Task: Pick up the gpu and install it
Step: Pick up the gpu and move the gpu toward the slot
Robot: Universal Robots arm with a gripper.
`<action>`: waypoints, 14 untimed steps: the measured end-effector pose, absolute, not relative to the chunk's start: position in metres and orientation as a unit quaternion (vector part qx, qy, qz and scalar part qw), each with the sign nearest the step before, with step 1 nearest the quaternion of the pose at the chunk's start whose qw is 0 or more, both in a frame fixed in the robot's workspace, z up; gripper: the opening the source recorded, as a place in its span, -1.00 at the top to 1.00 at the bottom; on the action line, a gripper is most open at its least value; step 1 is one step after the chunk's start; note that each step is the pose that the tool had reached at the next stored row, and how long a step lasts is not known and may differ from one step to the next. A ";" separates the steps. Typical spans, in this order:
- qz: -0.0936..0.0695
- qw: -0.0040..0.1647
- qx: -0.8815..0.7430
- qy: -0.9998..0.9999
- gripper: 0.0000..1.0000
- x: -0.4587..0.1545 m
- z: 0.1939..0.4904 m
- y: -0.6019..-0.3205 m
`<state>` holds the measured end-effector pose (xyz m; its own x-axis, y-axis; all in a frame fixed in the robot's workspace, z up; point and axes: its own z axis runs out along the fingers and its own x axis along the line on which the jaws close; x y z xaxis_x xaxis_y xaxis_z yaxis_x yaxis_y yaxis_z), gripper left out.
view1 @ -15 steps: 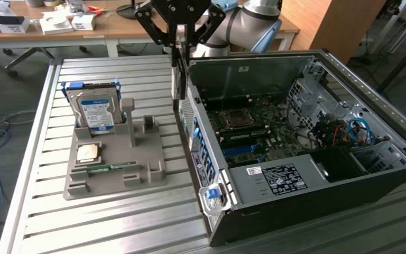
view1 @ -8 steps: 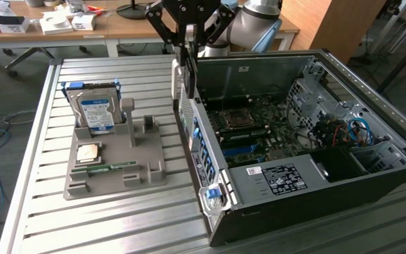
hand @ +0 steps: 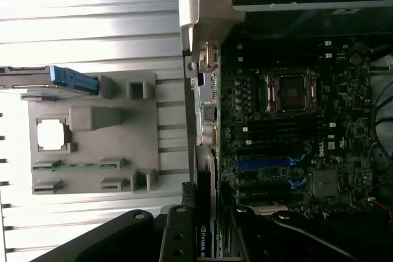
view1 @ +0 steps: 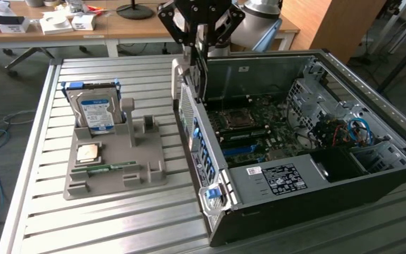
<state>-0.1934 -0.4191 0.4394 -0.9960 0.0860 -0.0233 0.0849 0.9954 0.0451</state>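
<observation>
**A:** In the exterior view, what has the arm got?

**B:** The black two-fingered gripper [view1: 201, 39] is pinching a thin, flat, dark green gpu [view1: 197, 74] by its upper edge. The card hangs upright, with its long silvery metal bracket [view1: 180, 79] toward the exterior view's left.

**A:** Where is it relative to the machine?

**B:** It is at the rear edge of the open black computer case [view1: 372, 98], which lies on its side on the slatted aluminium table [view1: 104, 222]. The card's lower end reaches down to the case's rim, beside the green motherboard [view1: 256, 124]. I cannot tell whether it touches a slot.

**A:** And further to the exterior view's left?

**B:** There is a grey plastic holder tray [view1: 150, 177]. A boxy silver hard drive [view1: 95, 114] stands upright in it, and a small narrow green memory stick [view1: 108, 168] stands on its long edge.

**A:** The wrist view?

**B:** The gripper [hand: 207, 213] presses on both faces of the gpu [hand: 204, 182], which is seen edge-on. The card runs along the case's back wall, beside the motherboard [hand: 319, 145]. A long blue slot [hand: 270, 162] lies near the card but apart from it. The tray [hand: 92, 145] sits on the table outside the case.
</observation>
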 end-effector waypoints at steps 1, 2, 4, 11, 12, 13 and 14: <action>0.022 0.013 0.043 0.999 0.47 -0.191 0.439 -0.419; 0.022 0.013 0.043 0.999 0.47 -0.189 0.439 -0.419; 0.022 0.013 0.043 0.999 0.47 -0.185 0.439 -0.419; 0.022 0.013 0.043 0.999 0.47 -0.168 0.439 -0.419; 0.022 0.013 0.043 0.999 0.47 -0.166 0.439 -0.419; 0.022 0.013 0.043 0.999 0.47 -0.163 0.439 -0.419; 0.022 0.013 0.043 0.999 0.47 -0.161 0.439 -0.419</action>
<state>-0.1610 -0.4191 0.4394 -0.9960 0.0860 -0.0233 0.0848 0.9954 0.0451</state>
